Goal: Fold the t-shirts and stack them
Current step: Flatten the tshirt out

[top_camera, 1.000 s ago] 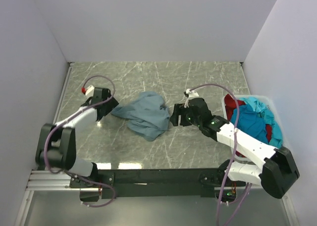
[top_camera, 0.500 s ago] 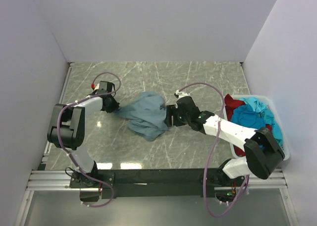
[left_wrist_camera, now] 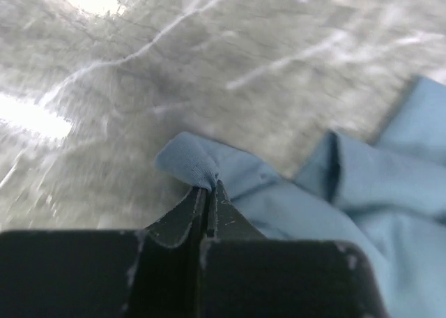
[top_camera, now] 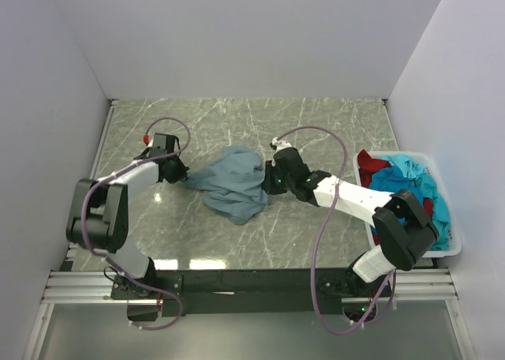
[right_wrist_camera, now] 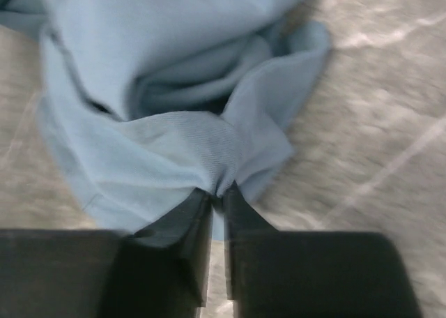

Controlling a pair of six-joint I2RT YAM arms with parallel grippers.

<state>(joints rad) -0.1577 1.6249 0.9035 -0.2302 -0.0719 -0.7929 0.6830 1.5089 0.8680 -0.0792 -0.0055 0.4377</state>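
A crumpled grey-blue t-shirt (top_camera: 233, 184) lies in the middle of the marble table. My left gripper (top_camera: 181, 174) is shut on the shirt's left edge; in the left wrist view a fold of cloth (left_wrist_camera: 191, 163) bulges out just past the closed fingertips (left_wrist_camera: 217, 201). On the shirt's right side my right gripper (top_camera: 269, 181) is shut on the cloth, and the right wrist view shows puckered fabric (right_wrist_camera: 202, 150) pinched between its fingertips (right_wrist_camera: 195, 206). More t-shirts, turquoise (top_camera: 412, 193) and dark red (top_camera: 370, 166), are heaped in a bin at the right.
The white plastic bin (top_camera: 442, 249) stands at the right edge of the table, against the right wall. Grey walls enclose the table at the left, back and right. A black rail (top_camera: 245, 281) carrying the arm bases runs along the near edge.
Both grippers have moved in to the grey-blue shirt from either side and shut on its edges. The shirt itself has barely shifted.
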